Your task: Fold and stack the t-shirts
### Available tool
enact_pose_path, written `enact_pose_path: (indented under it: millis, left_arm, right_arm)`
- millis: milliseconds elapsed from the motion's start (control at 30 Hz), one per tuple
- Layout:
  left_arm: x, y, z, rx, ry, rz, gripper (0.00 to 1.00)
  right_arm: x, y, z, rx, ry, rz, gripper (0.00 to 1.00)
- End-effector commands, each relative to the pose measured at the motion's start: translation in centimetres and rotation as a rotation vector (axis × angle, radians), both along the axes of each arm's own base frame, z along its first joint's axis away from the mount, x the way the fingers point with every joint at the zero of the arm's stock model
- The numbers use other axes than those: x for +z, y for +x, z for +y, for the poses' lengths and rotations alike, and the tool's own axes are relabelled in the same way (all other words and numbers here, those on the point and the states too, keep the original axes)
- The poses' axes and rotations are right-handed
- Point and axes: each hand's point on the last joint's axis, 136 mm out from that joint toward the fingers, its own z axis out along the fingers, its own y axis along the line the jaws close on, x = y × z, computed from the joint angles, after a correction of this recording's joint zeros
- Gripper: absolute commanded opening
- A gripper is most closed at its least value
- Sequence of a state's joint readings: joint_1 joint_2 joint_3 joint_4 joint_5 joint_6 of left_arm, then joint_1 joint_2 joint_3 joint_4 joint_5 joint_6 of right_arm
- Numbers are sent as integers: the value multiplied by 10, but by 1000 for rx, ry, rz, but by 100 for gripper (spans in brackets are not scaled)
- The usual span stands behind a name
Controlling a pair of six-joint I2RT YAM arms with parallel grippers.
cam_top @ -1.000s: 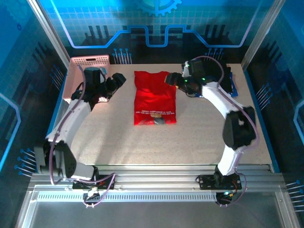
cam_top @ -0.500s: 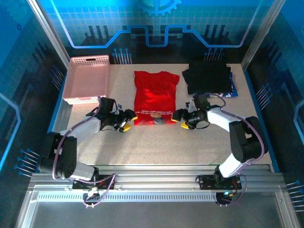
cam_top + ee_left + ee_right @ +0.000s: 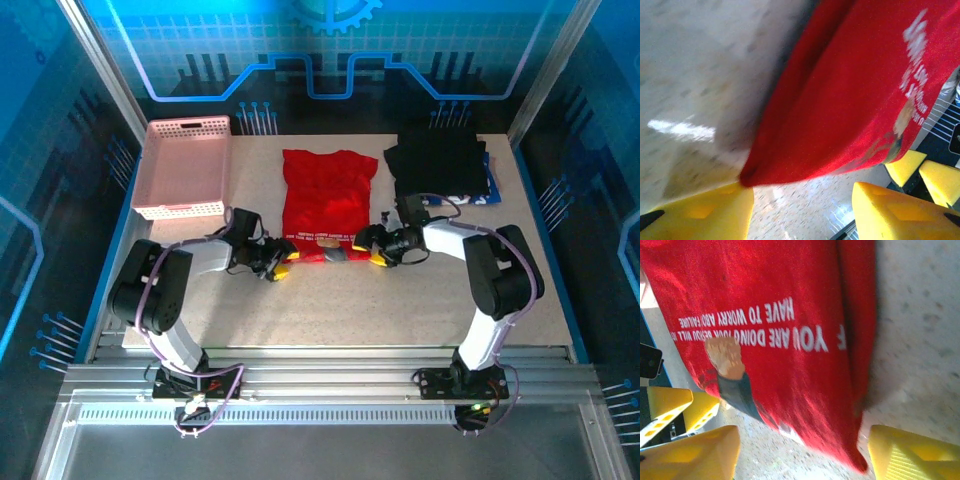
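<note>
Table (image 3: 400,300) bearing a red t-shirt (image 3: 327,205), laid flat. Black and navy folded shirts (image 3: 440,160) lie just right of its far end. Left claw (image 3: 279,263) and right claw (image 3: 368,248), jaws apart, straddle its near corners; the cloth seemingly touches one left finger (image 3: 700,212).

Navy shirt (image 3: 489,189) mostly beneath black shirt (image 3: 438,165)

Seen from above, the light is bright and even and comes from overhead. The worktop (image 3: 400,300) looks pale, and the blue panels (image 3: 330,50) at the far side glow. The red t-shirt (image 3: 327,205) is very saturated, with a lighter patch in its middle. The left wrist view is blurred, with a white glare streak (image 3: 680,130) and a dark shadow along the cloth's edge. The right wrist view is sharper, and its white lettering (image 3: 785,335) is readable.
</note>
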State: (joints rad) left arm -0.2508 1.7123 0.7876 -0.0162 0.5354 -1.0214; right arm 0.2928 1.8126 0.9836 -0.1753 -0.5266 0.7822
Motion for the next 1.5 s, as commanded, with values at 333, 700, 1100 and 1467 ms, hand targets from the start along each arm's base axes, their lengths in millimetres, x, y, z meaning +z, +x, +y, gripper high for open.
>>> enact_pose_path:
  millis: [333,700,1100,1467]
  left_arm:
    - [-6,39,-1,-33,201,-42,12]
    - [82,-27,14,-50,261,-213,0]
    - [78,-116,18,-60,247,-167,0]
    - [113,-146,12,-44,194,-202,0]
  right_arm:
    - [2,20,13,17,-22,47,5]
    - [71,-50,-3,72,-63,15,0]
    - [82,-163,-6,99,-80,54,0]
    - [115,-179,-3,113,-79,4,0]
